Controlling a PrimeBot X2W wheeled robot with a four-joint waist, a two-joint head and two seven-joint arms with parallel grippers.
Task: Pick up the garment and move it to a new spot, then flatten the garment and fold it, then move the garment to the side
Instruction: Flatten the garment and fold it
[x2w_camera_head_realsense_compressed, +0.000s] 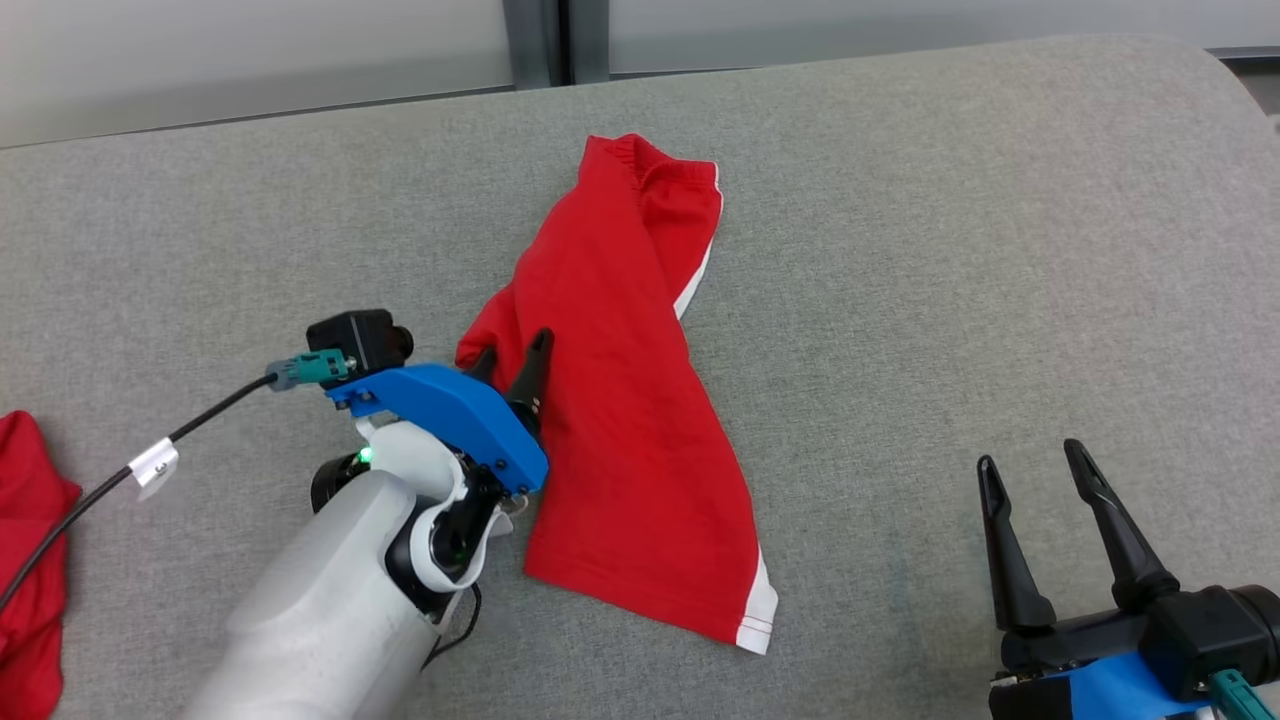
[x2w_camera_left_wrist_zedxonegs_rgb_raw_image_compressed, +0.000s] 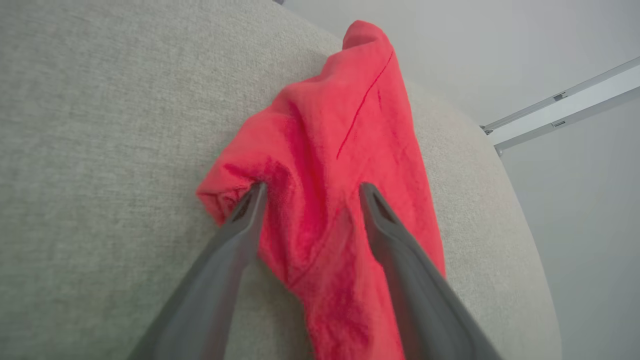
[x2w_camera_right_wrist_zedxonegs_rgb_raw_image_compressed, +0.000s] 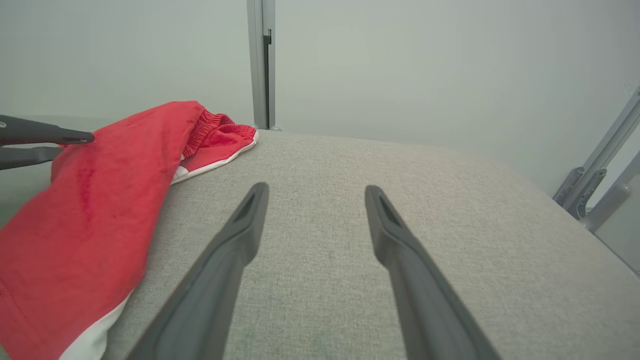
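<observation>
Left gripper (x2w_camera_head_realsense_compressed: 515, 352) sat low over the left edge of the red garment (x2w_camera_head_realsense_compressed: 620, 400), its two dark fingers spread wide and holding nothing. In the left wrist view one fingertip seemed to rest in a fold of the cloth, though contact was hard to judge. The red garment lay loosely bunched in a long diagonal strip near the middle of the grey fabric surface (x2w_camera_head_realsense_compressed: 950, 250), with its elastic waistband at the far end and a white-trimmed hem at the near end. The right gripper (x2w_camera_head_realsense_compressed: 1032, 455) hovered at the lower right over bare grey fabric, fingers wide apart and empty, well apart from the garment. Another red cloth (x2w_camera_head_realsense_compressed: 30, 520) lay at the far left edge of the head view. A black cable (x2w_camera_head_realsense_compressed: 90, 495) with a white tag ran along the surface to the left wrist.
</observation>
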